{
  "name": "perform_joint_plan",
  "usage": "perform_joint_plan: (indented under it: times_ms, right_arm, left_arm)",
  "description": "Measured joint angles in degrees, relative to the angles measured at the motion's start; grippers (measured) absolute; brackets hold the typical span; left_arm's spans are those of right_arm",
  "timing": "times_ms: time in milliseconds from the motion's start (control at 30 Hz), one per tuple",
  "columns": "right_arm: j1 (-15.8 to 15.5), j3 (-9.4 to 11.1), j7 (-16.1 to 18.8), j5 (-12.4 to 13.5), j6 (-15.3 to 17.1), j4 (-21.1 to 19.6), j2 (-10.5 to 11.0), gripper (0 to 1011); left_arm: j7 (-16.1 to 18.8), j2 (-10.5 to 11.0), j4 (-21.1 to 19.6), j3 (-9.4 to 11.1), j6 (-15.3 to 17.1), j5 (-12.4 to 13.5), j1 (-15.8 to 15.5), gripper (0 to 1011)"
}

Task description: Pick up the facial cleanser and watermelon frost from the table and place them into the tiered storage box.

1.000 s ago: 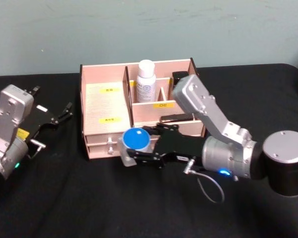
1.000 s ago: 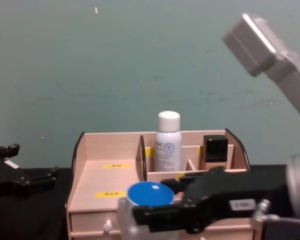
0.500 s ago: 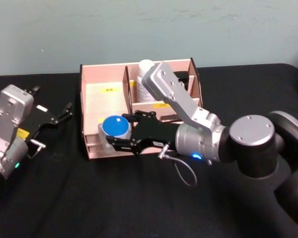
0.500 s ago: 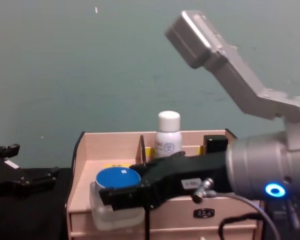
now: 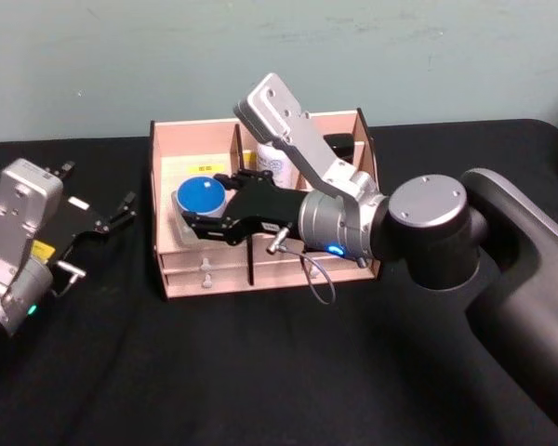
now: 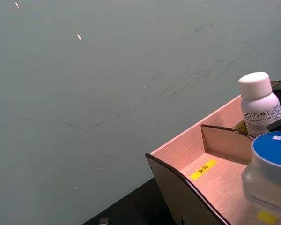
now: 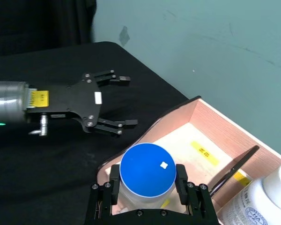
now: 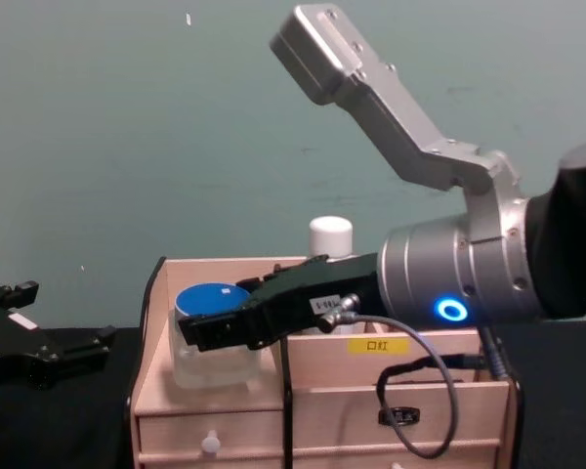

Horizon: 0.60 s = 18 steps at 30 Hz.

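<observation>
A clear squat jar with a round blue lid is pinched between the jaws of the right gripper and held upright above the wide left compartment of the pale wooden tiered storage box, presumably for lowering. A white bottle stands beyond the jaws. The left gripper is parked above the black table, fingers spread.

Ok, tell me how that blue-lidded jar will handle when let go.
The blue-lidded jar looks squat and wide, so it probably stands without tipping. Its clear walls look rigid; the right gripper fingers leave no dent. On its side it might roll.
</observation>
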Motion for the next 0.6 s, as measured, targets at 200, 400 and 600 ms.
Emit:
perform_joint_plan:
  times_ms: [200, 400, 600]
  right_arm:
    - [1.12, 0.29, -0.39, -0.83, -0.06, 2.54, -1.65, 719]
    - [1.62, 0.78, -0.68, -1.62, -0.2, 4.08, -2.65, 719]
    - [1.7, 1.31, -1.0, -2.28, -0.35, 4.8, -3.16, 719]
  left_arm:
    - [0.0, 0.0, 0.0, 0.0, 0.0, 0.0, 0.0, 1010]
    - [0.0, 0.0, 0.0, 0.0, 0.0, 0.0, 0.0, 1010]
    - [0.0, 0.0, 0.0, 0.0, 0.0, 0.01, 0.0, 1010]
